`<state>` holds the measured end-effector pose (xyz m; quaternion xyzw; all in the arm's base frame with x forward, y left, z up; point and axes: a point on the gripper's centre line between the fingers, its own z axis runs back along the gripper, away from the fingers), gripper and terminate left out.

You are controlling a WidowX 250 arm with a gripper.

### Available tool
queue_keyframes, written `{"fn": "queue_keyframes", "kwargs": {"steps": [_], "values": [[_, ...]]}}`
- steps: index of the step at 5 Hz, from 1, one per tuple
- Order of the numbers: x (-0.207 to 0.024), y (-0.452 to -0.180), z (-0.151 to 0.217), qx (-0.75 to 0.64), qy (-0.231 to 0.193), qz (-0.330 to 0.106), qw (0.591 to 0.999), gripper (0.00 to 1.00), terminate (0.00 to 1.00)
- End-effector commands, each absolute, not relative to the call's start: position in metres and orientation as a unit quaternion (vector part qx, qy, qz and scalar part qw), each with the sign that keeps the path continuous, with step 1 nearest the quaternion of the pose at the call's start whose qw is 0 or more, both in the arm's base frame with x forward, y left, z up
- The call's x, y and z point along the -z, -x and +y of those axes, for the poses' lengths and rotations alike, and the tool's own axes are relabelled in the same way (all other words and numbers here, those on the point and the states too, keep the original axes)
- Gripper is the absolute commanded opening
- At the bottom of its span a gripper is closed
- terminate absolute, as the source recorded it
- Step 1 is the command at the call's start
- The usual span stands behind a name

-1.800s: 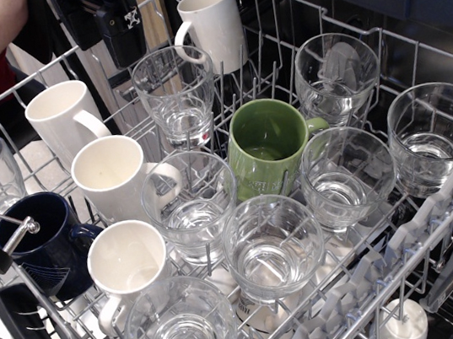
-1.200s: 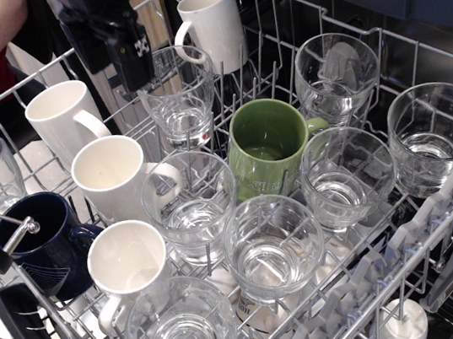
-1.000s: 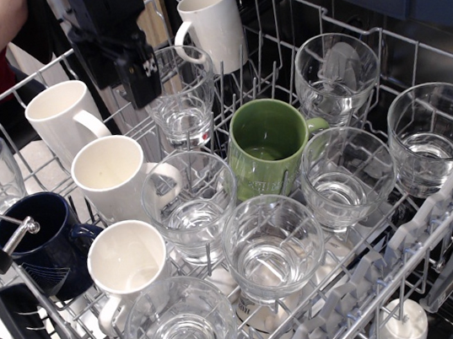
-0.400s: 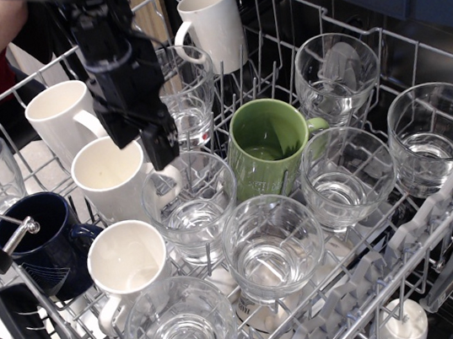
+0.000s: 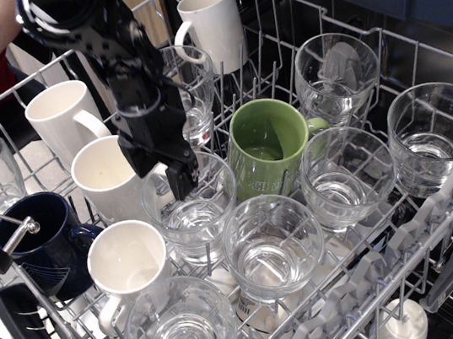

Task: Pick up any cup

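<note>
Gripper (image 5: pixel 178 179) of mine hangs over the rear rim of the cup (image 5: pixel 192 210), one finger dipping inside it; whether it is apart or together I cannot tell; the cup stands in the rack (image 5: pixel 438 215) between a white mug (image 5: pixel 117 179) and the green mug (image 5: pixel 267 146).

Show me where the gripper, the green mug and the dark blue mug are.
gripper (image 5: pixel 178 179): observation image, at its fingers' tips.
green mug (image 5: pixel 263 172): observation image, on its outer wall.
dark blue mug (image 5: pixel 52 257): observation image, on its side.
</note>
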<state>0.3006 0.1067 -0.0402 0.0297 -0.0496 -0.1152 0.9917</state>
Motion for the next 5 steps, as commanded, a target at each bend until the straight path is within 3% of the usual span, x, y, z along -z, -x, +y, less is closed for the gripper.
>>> {"fn": "queue_keyframes", "kwargs": {"steps": [1,2,4,5], "values": [[0.046,-0.328,0.111,0.103,-0.051,-0.067,0.991,1.00,0.00],[0.051,-0.335,0.116,0.097,-0.045,-0.062,0.992,0.00,0.00],[0.043,-0.339,0.122,0.105,-0.029,-0.066,0.992,0.00,0.00],[0.028,-0.342,0.124,0.110,-0.011,-0.063,0.992,0.00,0.00]]}}
